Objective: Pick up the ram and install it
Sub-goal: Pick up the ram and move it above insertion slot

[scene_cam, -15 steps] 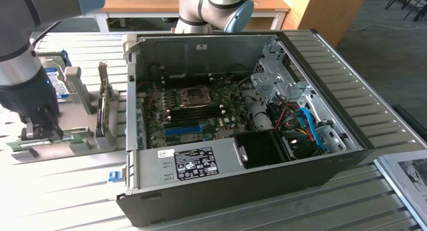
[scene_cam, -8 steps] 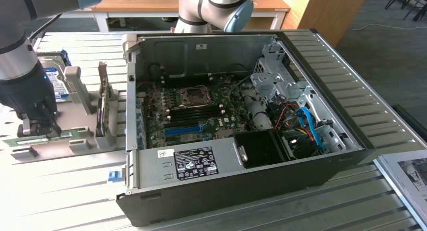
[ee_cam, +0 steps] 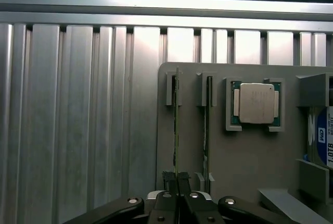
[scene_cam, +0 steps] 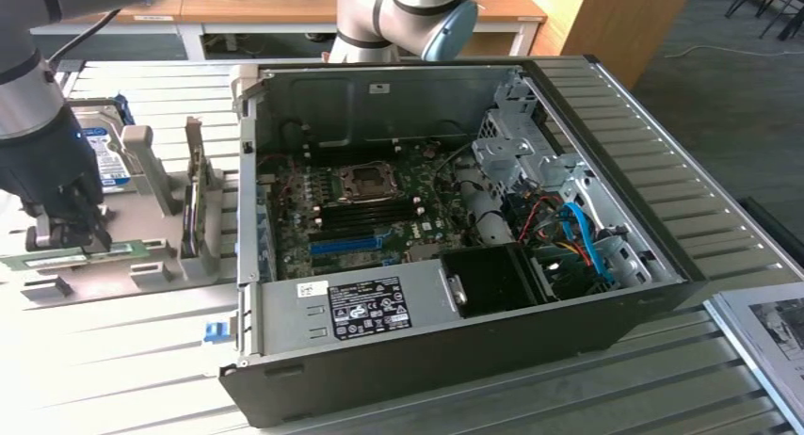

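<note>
The ram (ee_cam: 176, 122) is seen held on edge just above its slot of the grey holder (ee_cam: 244, 161), at the lower left of the exterior view, on the slatted tabletop (scene_cam: 126, 360). It is pinched at one end by the hand (ee_cam: 177, 181), whose fingers are drawn almost together on the thin board. A second stick (ee_cam: 208, 125) is parked in the neighbouring slot just beside it, with a processor (ee_cam: 256, 103) seated further along the same holder. The pick-up step is judged to be in hand, and installation is not yet done. The open computer case (scene_cam: 415, 397) lies well apart, across the centre of the exterior view, with its motherboard (scene_cam: 364, 214) exposed. A clean lift away is judged to call for a straight rise above the slot, with the neighbouring stick left untouched.
</note>
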`<act>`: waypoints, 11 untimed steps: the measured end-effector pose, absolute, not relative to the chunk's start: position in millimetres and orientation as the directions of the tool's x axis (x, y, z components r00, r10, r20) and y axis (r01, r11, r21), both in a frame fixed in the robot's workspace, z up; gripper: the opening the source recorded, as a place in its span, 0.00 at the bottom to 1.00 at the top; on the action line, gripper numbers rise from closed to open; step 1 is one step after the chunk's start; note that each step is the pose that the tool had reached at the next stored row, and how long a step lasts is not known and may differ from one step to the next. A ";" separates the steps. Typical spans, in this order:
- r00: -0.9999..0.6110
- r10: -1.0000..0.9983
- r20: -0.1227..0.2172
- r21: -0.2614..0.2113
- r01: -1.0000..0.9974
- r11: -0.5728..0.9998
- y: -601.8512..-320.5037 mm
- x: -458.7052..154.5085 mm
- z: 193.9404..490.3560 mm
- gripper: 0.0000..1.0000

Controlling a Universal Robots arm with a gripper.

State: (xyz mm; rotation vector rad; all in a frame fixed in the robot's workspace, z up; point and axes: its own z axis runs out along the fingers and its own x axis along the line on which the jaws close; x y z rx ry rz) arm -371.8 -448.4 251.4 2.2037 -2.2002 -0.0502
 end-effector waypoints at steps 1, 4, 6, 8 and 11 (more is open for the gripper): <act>0.001 -1.000 -0.004 0.042 -0.999 -0.002 -448.4 -371.8 253.0 0.11; 0.002 -1.000 -0.004 0.042 -0.999 -0.002 -448.4 -371.8 256.9 0.11; 0.002 -1.000 -0.004 0.042 -0.999 -0.002 -448.4 -371.8 259.4 0.11; 0.001 -1.000 -0.004 0.042 -0.999 -0.002 -448.3 -371.8 261.9 0.11; 0.002 -1.000 -0.004 0.042 -0.999 -0.002 -448.4 -371.8 268.1 0.11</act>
